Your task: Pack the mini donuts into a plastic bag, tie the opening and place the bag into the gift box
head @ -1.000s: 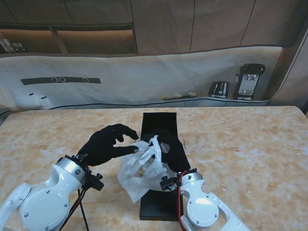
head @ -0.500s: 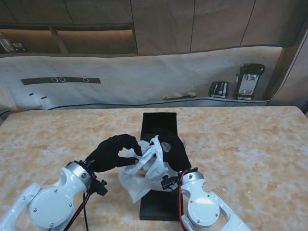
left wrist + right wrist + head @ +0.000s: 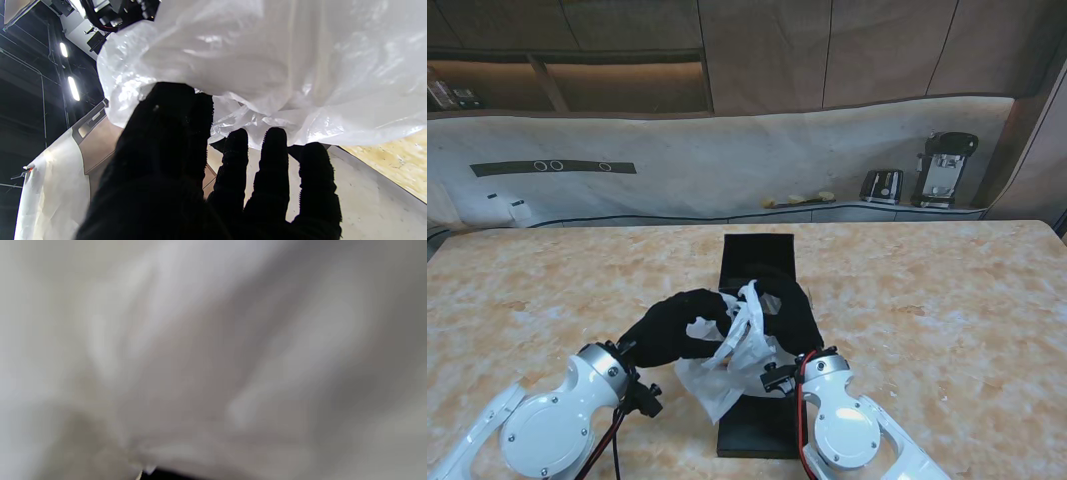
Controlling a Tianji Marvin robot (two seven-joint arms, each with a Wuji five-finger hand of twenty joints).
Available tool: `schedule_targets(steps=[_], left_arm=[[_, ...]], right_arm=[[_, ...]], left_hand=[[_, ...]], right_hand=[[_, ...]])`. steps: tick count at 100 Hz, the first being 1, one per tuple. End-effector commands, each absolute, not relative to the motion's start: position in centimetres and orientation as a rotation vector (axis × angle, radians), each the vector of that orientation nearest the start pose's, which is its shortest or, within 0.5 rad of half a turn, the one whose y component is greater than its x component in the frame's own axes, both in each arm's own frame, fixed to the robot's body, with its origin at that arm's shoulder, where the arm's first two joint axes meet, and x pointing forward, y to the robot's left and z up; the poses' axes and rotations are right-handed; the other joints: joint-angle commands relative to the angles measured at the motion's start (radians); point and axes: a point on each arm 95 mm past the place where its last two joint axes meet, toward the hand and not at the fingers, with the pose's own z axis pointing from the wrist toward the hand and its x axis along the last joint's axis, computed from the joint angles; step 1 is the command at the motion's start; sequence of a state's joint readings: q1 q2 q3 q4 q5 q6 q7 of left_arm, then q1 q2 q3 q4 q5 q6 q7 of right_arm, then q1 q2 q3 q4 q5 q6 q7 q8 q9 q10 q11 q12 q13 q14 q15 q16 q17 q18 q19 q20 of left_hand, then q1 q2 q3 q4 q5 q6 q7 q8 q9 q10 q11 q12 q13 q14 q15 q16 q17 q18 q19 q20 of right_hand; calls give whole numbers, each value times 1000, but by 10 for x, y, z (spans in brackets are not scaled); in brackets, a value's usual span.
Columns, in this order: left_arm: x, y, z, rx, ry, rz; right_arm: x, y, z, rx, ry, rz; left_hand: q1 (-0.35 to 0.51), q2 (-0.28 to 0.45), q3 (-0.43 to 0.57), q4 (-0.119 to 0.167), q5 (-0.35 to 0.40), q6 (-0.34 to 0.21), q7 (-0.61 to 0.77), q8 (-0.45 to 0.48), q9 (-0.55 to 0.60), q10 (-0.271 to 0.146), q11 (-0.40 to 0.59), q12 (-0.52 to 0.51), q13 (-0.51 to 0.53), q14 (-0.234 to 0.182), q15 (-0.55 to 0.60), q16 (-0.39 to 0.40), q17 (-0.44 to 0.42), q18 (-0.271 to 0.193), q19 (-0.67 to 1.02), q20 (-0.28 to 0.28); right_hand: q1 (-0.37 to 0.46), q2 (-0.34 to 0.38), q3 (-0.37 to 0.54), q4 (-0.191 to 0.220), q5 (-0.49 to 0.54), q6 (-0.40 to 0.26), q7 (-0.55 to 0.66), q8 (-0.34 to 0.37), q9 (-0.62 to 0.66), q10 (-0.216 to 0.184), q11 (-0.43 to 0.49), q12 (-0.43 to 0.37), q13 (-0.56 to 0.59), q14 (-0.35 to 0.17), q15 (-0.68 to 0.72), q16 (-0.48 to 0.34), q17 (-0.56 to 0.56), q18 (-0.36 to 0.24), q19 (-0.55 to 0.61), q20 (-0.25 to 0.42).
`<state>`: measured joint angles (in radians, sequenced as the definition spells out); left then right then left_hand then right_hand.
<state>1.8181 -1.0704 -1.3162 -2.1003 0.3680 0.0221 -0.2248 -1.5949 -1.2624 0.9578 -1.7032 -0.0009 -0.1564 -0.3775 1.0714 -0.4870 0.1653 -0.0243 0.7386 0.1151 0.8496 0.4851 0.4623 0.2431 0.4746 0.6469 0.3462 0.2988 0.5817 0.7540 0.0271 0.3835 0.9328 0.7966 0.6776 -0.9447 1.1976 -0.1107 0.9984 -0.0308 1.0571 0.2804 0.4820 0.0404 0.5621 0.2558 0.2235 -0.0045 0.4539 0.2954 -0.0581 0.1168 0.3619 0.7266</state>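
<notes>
Judging from how things lie, I put the task somewhere in its middle: the bag is in hand over the box, but I see no knot at its mouth and it is not yet set down inside.

Biggest first — the beige marbled stone table carries everything, and most of it shows bare. On it, between my two arms, lies the flat black rectangular gift box, its long side running away from me. Over the box's middle is the crumpled translucent white plastic bag, with a bunched tail of film sticking up toward the far side. I cannot make out any mini donuts through the film, so whether packing is finished I cannot tell.

My black-gloved left hand reaches in from the left with its fingers curled against the bag's edge; from the wrist view the thumb presses the film and three fingertips touch its underside, a loose pinch on the plastic. My black-gloved right hand sits just beside the bag's right side, partly hidden by it; its fingers I cannot read, and its wrist camera shows only blurred white film.

What stands in the way — the bag itself hides the box's opening and the right hand's fingertips. Still to do: tying and placing.
</notes>
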Motion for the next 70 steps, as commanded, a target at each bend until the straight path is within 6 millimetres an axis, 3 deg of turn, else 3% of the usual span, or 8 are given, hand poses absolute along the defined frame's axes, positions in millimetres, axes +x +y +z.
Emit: schedule_targets(steps=[1, 22, 40, 45, 70], left_arm=[[314, -52, -233, -1726, 1405, -2084], [312, -50, -232, -1761, 1473, -2084], [311, -47, -233, -1760, 1567, -2078], [311, -48, -233, -1770, 1572, -2081], [312, -54, -235, -1857, 1540, -2053]], right_arm=[[352, 135, -301, -1925, -476, -2325], [355, 137, -301, -1931, -484, -2325], [357, 138, -300, -1930, -498, -2327], [357, 138, -300, -1931, -501, -2325], [357, 140, -302, -1927, -535, -2340]], left_hand=[[-11, -29, -26, -6, 9, -4, -12, 22, -36, -22, -5, -11, -27, -18, -23, -6, -22, -8, -13, 1], [-69, -5, 6, -5, -39, 38, -135, 55, -93, -21, -33, -19, -77, -29, -58, -13, -49, -23, -62, 6], [-127, 18, 18, 2, -113, 32, -202, 54, -155, -26, -64, -32, -132, -42, -91, -27, -76, -41, -101, -5], [-153, 16, 4, -2, -131, 34, -231, 45, -171, -4, -73, -36, -142, -43, -99, -30, -79, -43, -111, -6], [-251, 73, -179, -9, -173, 85, -341, 17, -200, -2, -98, -42, -167, -31, -122, -37, -95, -53, -145, 10]], right_hand=[[31, 16, 58, 59, 25, -38, 1, -10, -5, -2, 0, 56, -6, -25, 17, 24, -11, -29, 8, -1], [32, 15, 58, 60, 24, -42, 2, -12, -10, -2, 4, 57, -11, -26, 22, 26, -15, -30, 5, 3], [32, 18, 56, 61, 23, -41, 2, -11, -14, 0, 6, 57, -12, -25, 25, 27, -15, -30, 4, 5], [33, 18, 56, 61, 23, -45, 2, -11, -15, -1, 7, 57, -13, -25, 25, 27, -15, -30, 4, 6], [39, 21, 54, 63, 21, -41, 2, -11, -29, 3, 9, 58, -25, -24, 26, 28, -23, -31, 1, 9]])
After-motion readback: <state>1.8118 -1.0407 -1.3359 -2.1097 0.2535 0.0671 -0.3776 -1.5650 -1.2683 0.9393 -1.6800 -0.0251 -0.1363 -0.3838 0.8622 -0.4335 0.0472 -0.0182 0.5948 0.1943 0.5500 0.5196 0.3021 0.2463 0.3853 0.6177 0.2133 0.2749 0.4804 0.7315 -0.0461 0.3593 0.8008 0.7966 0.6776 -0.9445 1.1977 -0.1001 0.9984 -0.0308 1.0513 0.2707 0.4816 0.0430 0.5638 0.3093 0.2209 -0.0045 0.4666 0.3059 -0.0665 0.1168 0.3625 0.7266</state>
